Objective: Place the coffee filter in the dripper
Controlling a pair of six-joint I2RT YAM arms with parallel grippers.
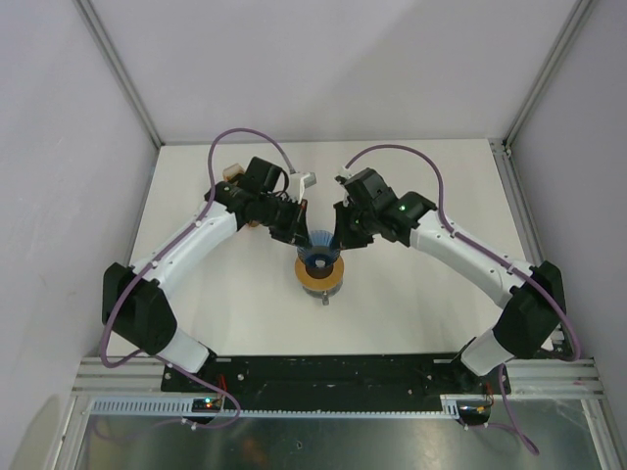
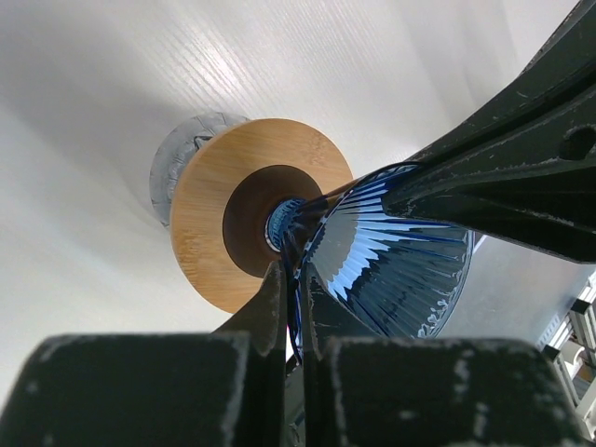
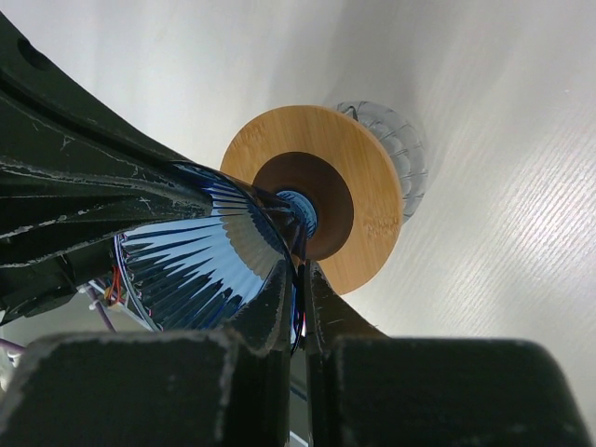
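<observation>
Left gripper (image 2: 291, 279) and right gripper (image 3: 299, 275) are each clamping tight on the rim of the blue filter from opposite sides, holding it at the dripper, though whether it is resting there or lifted we are unable to tell. We are finding the filter in every view, and its cone is showing blue ribs; we are judging the placing itself as unfinished, with the filter fetched but still to be let go.
</observation>
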